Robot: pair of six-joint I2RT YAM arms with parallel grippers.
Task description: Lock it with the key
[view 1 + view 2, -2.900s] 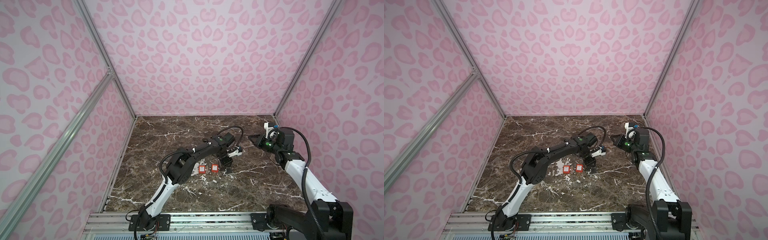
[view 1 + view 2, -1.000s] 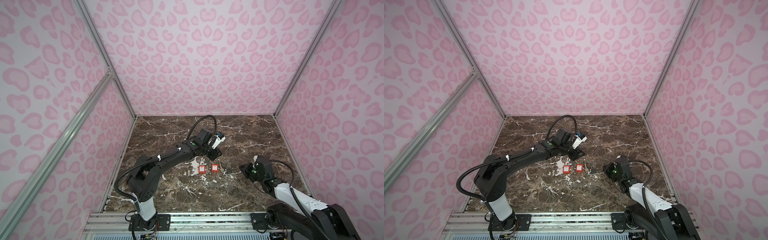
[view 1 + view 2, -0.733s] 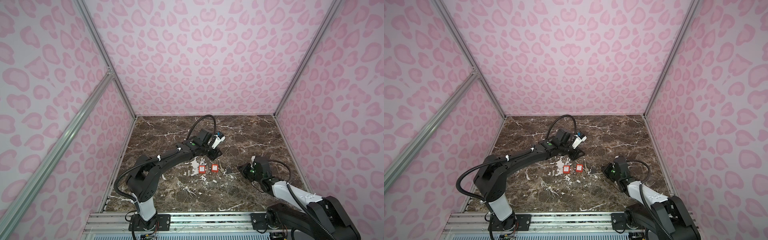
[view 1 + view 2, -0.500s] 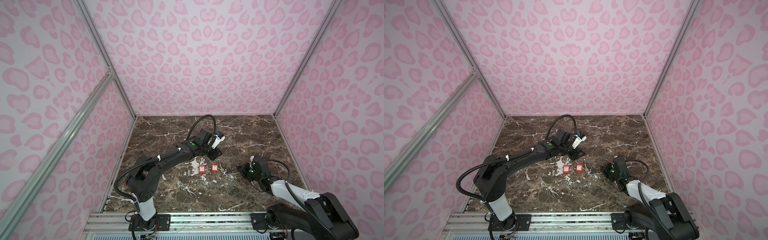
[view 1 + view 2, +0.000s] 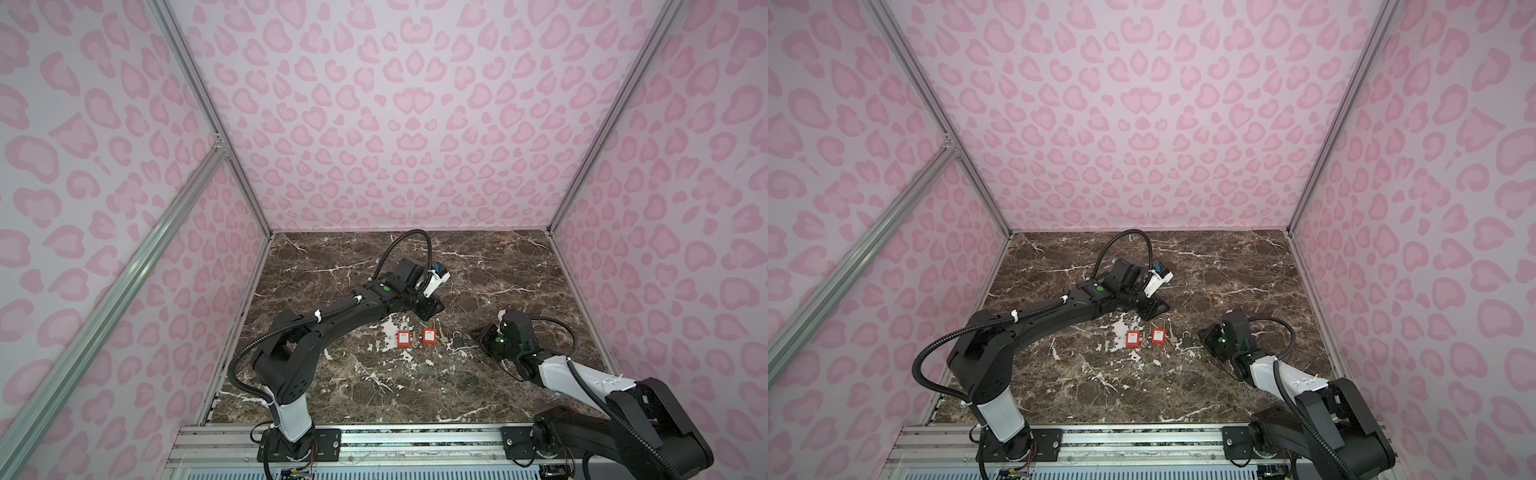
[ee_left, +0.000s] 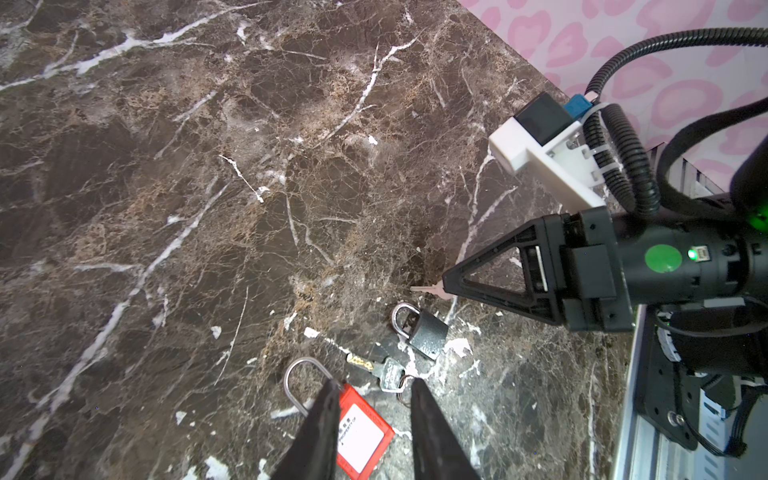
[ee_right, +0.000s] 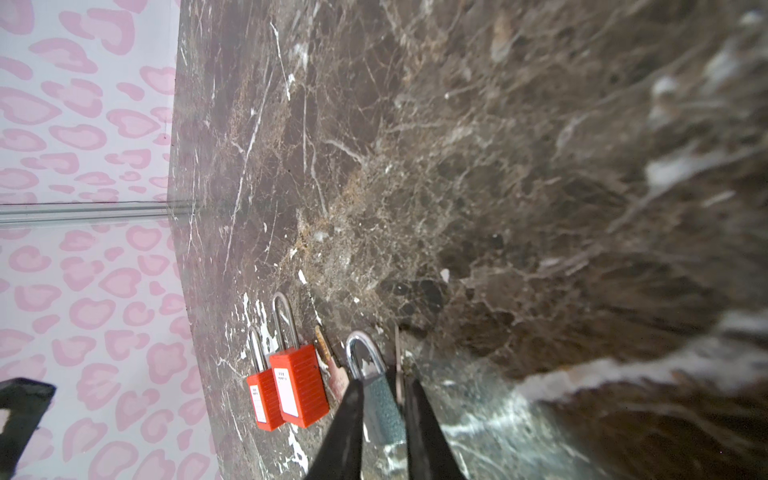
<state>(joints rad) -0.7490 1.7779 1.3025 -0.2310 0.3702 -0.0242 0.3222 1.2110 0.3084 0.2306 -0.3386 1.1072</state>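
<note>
Right wrist camera shows me the right gripper (image 7: 383,380) low over the marble table (image 7: 498,166), with its two black fingers (image 7: 349,415) a little way apart. Through that narrow gap I see the grey padlock (image 7: 384,411) lying flat on the table, its shackle pointing away from the wrist. A small key (image 7: 397,353) shows edge-on just beside one finger.

On the left wrist camera that small key (image 6: 424,289) sticks out from the very tip of the right gripper (image 6: 444,286), just beside the grey padlock (image 6: 422,328). I cannot tell whether it is gripped or only lying against the tip.

The left gripper (image 6: 374,382) has its fingers clearly parted with nothing between them. It hangs over a red padlock (image 6: 361,432), and a single key with a ring lies between that lock and the grey one.

In a top view the red padlock (image 5: 429,336) sits near the middle of the table with a second red padlock (image 5: 403,338) close on its left. The grey padlock (image 5: 457,340) is to their right, and the right gripper (image 5: 478,332) is just beyond it. The left gripper (image 5: 430,309) is just behind the red pair.
</note>
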